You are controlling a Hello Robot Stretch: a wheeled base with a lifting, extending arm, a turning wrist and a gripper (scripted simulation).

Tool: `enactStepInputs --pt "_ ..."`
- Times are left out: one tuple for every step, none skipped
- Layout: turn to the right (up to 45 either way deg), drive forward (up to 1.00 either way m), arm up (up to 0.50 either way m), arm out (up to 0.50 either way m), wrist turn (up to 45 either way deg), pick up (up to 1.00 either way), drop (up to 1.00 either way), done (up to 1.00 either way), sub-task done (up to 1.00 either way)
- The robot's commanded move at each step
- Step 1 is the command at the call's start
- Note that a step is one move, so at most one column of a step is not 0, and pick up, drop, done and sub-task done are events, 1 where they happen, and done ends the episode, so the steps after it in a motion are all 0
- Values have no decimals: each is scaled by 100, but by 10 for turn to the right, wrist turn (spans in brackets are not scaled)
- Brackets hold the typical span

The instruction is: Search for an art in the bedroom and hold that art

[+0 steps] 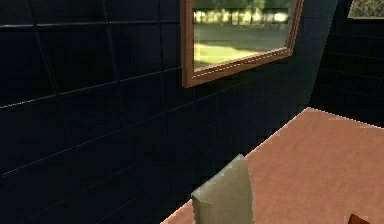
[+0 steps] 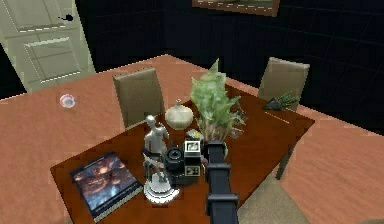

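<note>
In the forward view we face a dark tiled wall (image 1: 90, 100) across the left and centre of the frame. At the upper centre-right hangs a wooden frame (image 1: 240, 40) around a pale green, lit scene; we cannot tell whether it is a window or a picture. The corner of another frame (image 1: 368, 8) sits at the upper right. At the bottom centre rises the pale back of a chair (image 1: 225, 195), and a salmon floor (image 1: 320, 160) spreads over the lower right.

In the arm side view a dark wooden table (image 2: 260, 140) runs across the middle. The art, a grey statue (image 2: 154, 145) of a standing figure on a round white base, stands at the table's lower-left part, just right of a book (image 2: 105, 183) with a dark picture cover. The arm (image 2: 221, 195) rises from the bottom edge to its white squares (image 2: 191, 149), and the gripper (image 2: 168, 163) lies to the right of the statue, with a black box between them. We cannot tell whether it holds anything. Behind stand a leafy plant (image 2: 213, 100) and a pale round pot (image 2: 180, 115). Two chairs, the left chair (image 2: 138, 95) and the right chair (image 2: 283, 78), stand along the far side. A white door (image 2: 40, 40) fills the upper left.
</note>
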Motion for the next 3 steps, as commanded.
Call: enactStepInputs --pt "0 0 0 0 0 100 0 0 0" --pt "0 0 10 0 0 0 0 0 0" --pt "0 0 0 0 0 0 0 100 0"
